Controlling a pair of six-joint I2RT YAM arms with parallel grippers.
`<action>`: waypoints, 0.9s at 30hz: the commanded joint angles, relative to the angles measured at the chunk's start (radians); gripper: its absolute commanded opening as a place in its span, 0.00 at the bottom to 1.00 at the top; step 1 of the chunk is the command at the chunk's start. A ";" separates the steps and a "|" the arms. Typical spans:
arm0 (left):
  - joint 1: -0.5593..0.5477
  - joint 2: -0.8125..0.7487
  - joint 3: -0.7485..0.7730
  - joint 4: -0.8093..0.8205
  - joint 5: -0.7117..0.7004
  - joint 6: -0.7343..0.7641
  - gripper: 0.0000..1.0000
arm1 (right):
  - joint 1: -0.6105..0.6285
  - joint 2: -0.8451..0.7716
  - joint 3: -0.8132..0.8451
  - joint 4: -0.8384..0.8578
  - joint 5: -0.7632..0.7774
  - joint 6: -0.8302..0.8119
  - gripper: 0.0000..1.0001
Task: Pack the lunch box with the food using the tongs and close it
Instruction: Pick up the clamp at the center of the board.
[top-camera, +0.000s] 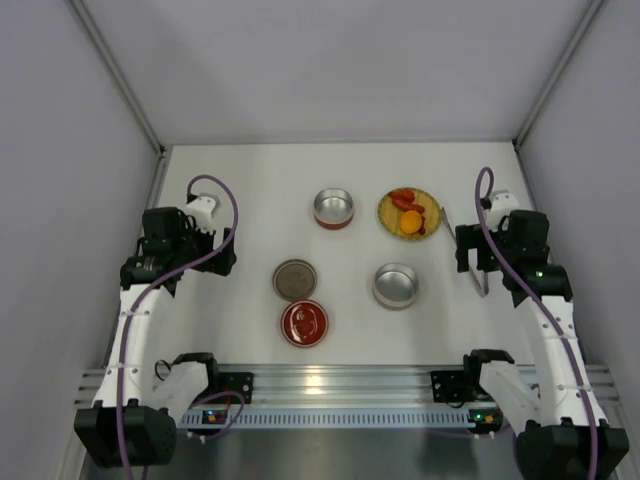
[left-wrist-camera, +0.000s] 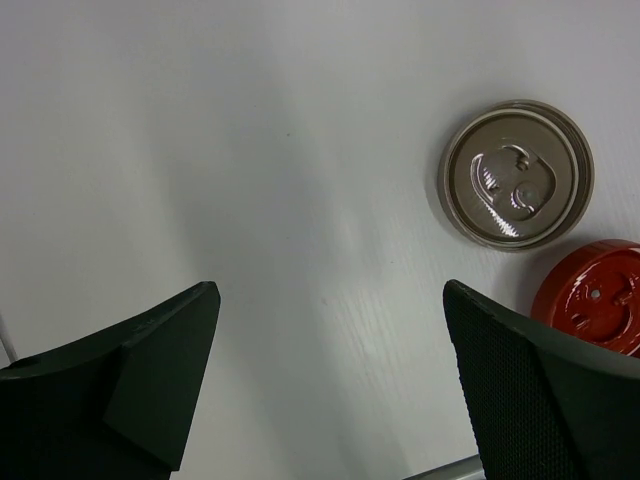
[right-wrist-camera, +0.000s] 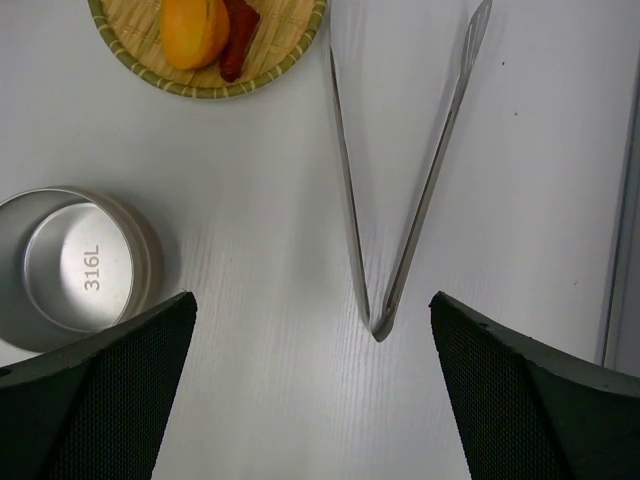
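Your right pincer (right-wrist-camera: 312, 310) hangs wide open and empty over the surface (right-wrist-camera: 250, 200). The tongs (right-wrist-camera: 378, 320) lie flat just ahead of it, joined end nearest, arms spread away. The food (right-wrist-camera: 195, 25) sits on the woven plate (right-wrist-camera: 270, 75) left of the tongs, beyond a steel bowl (right-wrist-camera: 85, 265). Your left pincer (left-wrist-camera: 328, 330) is equally wide open, holding nothing, near a silver lid (left-wrist-camera: 515, 172) and a red lid (left-wrist-camera: 600, 300).

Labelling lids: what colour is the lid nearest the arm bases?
Red; the lid shows best in the top external view.
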 joint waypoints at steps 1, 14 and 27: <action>-0.003 -0.012 0.000 -0.007 -0.012 0.027 0.98 | 0.008 0.014 0.033 -0.032 0.033 -0.001 0.99; -0.002 0.006 -0.018 0.002 -0.085 0.108 0.98 | -0.027 0.325 0.194 -0.277 0.197 -0.166 0.99; -0.003 0.042 -0.052 0.076 -0.042 0.137 0.98 | -0.056 0.612 0.210 -0.231 0.197 -0.129 0.99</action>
